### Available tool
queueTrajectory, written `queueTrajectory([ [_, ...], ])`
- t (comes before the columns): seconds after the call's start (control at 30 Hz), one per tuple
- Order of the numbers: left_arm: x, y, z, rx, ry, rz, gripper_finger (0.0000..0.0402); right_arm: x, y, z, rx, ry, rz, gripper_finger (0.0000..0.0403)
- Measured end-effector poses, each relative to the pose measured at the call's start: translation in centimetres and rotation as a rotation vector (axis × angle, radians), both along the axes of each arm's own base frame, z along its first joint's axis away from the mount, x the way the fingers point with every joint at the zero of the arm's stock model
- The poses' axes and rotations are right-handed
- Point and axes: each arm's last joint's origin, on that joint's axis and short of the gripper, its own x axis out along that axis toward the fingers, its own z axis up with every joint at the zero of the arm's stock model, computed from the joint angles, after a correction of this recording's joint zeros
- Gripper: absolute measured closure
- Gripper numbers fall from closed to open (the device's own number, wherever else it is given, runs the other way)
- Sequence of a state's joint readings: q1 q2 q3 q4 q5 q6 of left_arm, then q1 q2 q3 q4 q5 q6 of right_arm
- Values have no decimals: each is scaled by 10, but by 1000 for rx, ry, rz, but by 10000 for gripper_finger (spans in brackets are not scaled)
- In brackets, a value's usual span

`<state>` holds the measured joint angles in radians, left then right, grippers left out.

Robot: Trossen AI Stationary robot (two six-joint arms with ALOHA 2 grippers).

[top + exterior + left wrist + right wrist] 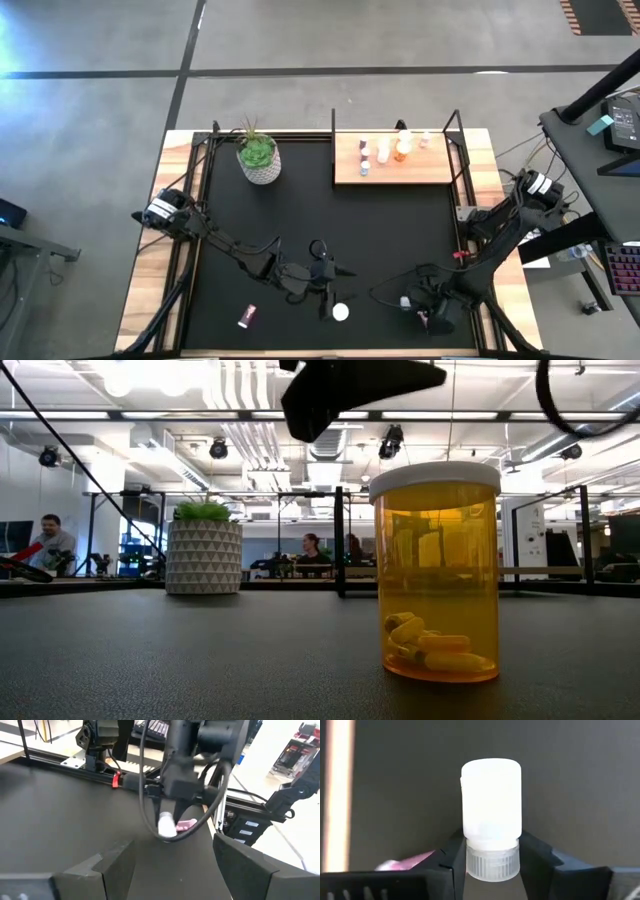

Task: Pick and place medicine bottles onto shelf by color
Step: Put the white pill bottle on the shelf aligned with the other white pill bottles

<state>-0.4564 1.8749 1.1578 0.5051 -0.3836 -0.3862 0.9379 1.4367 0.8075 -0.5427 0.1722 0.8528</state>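
Right claw (492, 857) pinched shut on the white bottle (491, 800), fingers touching either side of its ribbed cap end. Bottle's long axis in line with the fingers, body pointing straight out ahead of the claw, cap end nearest the wrist. Low over the mat; whether resting on it or just clear, impossible to say.

Beside the claw, close against one finger: a pink bottle (405, 862), lying down, apart from the white one.

Shelf (395, 172) well ahead of the claw, across the mat at the far edge, with several bottles standing in a cluster toward its middle and bare board at either end. Nothing between claw and shelf but open mat; black end posts likely the only thing to clear on approach.

Left claw (172, 865) off to the side, near the front middle, fingers wide apart and empty. Just beside it an orange bottle (435, 575), upright, white-capped. Further beyond, another pink one (247, 317) lying flat. Plant pot (259, 160) far off, well clear of the likely path.
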Motion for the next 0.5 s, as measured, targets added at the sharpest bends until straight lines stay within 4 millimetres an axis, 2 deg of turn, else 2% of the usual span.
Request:
queueTrajectory([
  [0.17, 5, -3, -16, 24, 26, -4, 157, 6, 6, 30, 59, -95, 9, 266],
  [0.27, 8, -5, -26, 88, 22, -18, 157, 14, 6, 47, 38, -172, 12, 256],
  [0.37, 12, -6, -31, 223, -13, -50, 157, 25, 3, 63, -28, -220, 12, 256],
  [0.5, 15, -8, -28, 374, -61, -77, 157, 41, -6, 80, -103, -245, 15, 263],
])
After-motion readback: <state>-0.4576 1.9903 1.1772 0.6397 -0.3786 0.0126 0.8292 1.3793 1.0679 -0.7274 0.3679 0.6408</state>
